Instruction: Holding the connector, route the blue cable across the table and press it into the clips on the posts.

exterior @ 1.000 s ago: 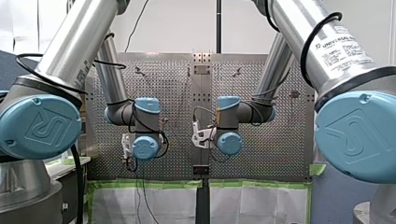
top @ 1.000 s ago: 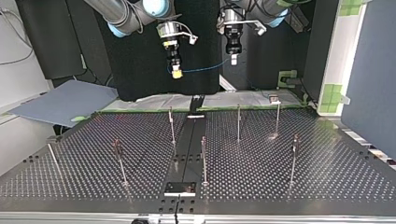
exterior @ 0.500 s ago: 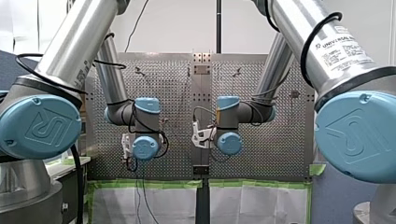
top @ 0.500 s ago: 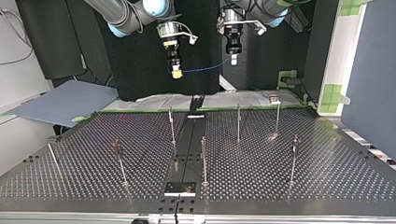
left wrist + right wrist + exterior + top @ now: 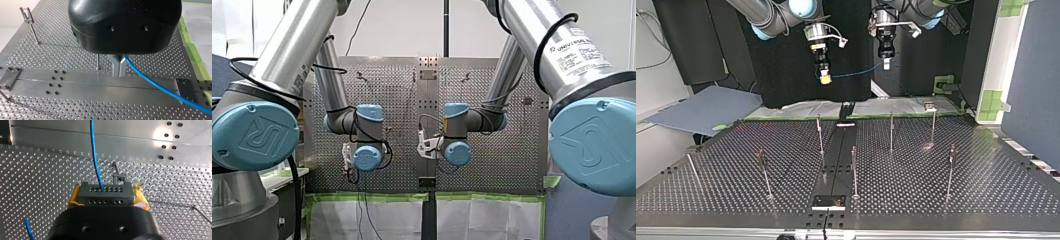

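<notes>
In the top view both arms hang high above the table's far edge. My right gripper (image 5: 824, 76), with yellow pads, is at the left and my left gripper (image 5: 886, 63) at the right. The blue cable (image 5: 852, 74) sags between them. In the right wrist view the yellow pads (image 5: 72, 199) are shut on a grey connector (image 5: 104, 196) with rows of holes, and the blue cable (image 5: 94, 152) runs out of its top. In the left wrist view the metal fingers (image 5: 115, 65) are shut on the blue cable (image 5: 160, 87), which trails off to one side.
Several thin posts with clips stand on the perforated table (image 5: 986, 180), among them post (image 5: 820, 134), post (image 5: 891, 131) and post (image 5: 854, 170). A dark rail (image 5: 836, 160) runs down the table's middle. A short blue cable piece (image 5: 28, 230) shows beside my right gripper.
</notes>
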